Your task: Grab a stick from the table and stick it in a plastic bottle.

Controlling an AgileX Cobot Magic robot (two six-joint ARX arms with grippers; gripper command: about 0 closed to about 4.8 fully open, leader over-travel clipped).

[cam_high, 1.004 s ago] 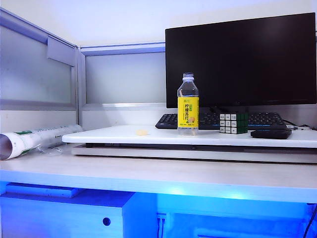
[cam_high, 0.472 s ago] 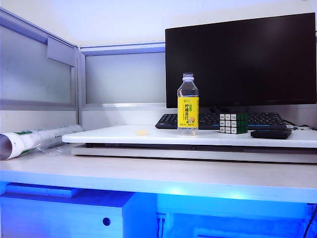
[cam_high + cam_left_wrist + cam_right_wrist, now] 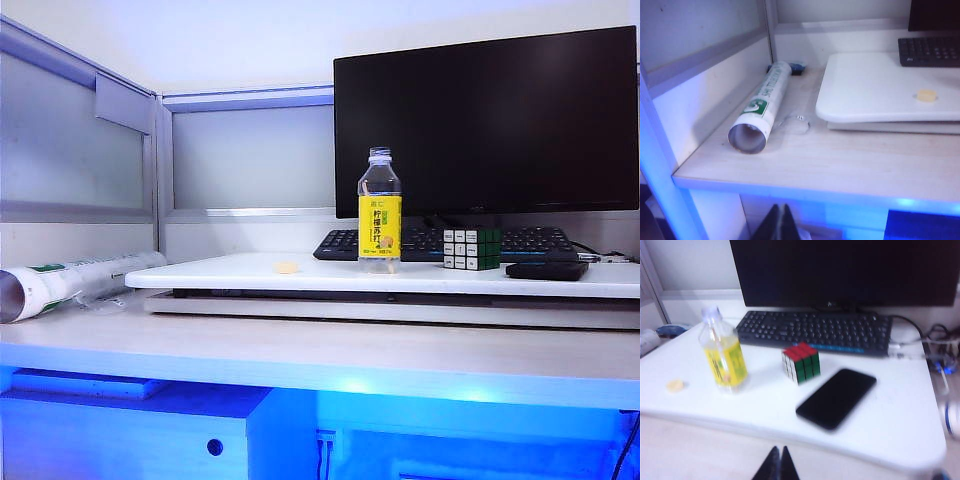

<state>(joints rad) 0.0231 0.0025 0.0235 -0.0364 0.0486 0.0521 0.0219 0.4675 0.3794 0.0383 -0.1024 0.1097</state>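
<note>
Stillness is the main news in the exterior view: across the last second the plastic bottle (image 3: 380, 215), the beige lump (image 3: 287, 267) and the cube (image 3: 472, 247) have not shifted, and neither arm shows there.

The left gripper (image 3: 780, 222) has its fingers pressed together on nothing. It hangs off the near edge of the table (image 3: 840, 165), above desktop height. Ahead of it and a little to its left lies the rolled white tube (image 3: 762, 107). Further ahead and to its right is the raised board (image 3: 870, 90), with the lump on it.

The right gripper (image 3: 779, 464) is likewise pinched closed and empty, drawn back at the board's near edge. The bottle stands upright ahead of it and to its left. The cube is straight ahead, the black phone (image 3: 836, 397) ahead and slightly right, and the keyboard (image 3: 815, 330) lies beyond them all.

No stick lies loose on the table or board in any view. A faint tan mark low on the bottle, below the label, may be the stick (too small and blurred to be sure).

With both pincers empty and pulled clear, my reading is that the insertion is done and the arms are still moving. If that mark is not the stick, the stick is out of view and the task remains open.
</note>
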